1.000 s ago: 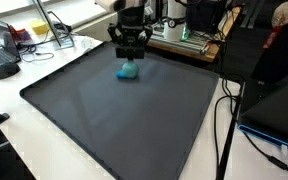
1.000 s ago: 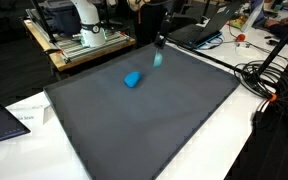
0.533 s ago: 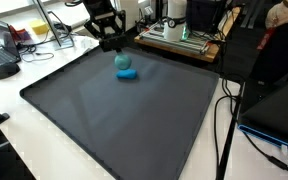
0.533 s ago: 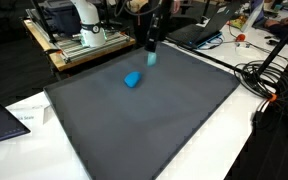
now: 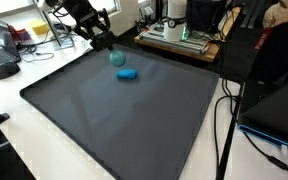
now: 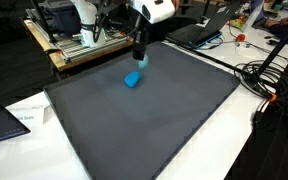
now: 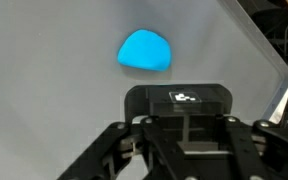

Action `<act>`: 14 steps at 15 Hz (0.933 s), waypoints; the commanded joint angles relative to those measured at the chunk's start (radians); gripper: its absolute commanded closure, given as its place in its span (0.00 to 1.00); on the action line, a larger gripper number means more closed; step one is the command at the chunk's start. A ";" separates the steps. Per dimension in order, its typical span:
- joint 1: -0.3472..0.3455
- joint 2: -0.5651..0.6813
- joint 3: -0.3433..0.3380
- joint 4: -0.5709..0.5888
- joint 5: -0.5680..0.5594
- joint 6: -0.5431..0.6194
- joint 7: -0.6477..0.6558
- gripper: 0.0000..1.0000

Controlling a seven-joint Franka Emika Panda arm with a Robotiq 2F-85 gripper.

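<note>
Arm is seen slanted down over the mat (image 5: pixel 134 120). End effector (image 6: pixel 141 60) is drawn narrow; a teal blur is noted at its tips, and is held in the grip. Blue lump (image 6: pixel 132 79) is found just below it, apart, rounded. The mat edge lies close behind, with open mat ahead.

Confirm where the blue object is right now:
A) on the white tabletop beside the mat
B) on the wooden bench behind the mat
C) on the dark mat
C: in both exterior views the blue object lies on the dark mat, inside its border.
</note>
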State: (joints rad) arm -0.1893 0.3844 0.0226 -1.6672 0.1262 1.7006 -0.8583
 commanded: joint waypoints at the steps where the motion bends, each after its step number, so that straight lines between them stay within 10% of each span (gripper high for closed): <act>1: -0.048 0.093 -0.012 0.112 0.088 -0.063 -0.062 0.78; 2: -0.047 0.108 -0.023 0.121 0.086 -0.037 -0.019 0.78; 3: -0.031 0.059 -0.018 0.055 0.051 -0.017 -0.033 0.53; 8: -0.043 0.104 -0.025 0.097 0.061 -0.017 -0.027 0.53; 9: -0.043 0.104 -0.024 0.099 0.061 -0.017 -0.026 0.78; 14: -0.105 0.216 -0.019 0.246 0.120 -0.237 -0.067 0.78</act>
State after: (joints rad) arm -0.2499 0.5229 -0.0018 -1.5376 0.1904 1.5991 -0.8880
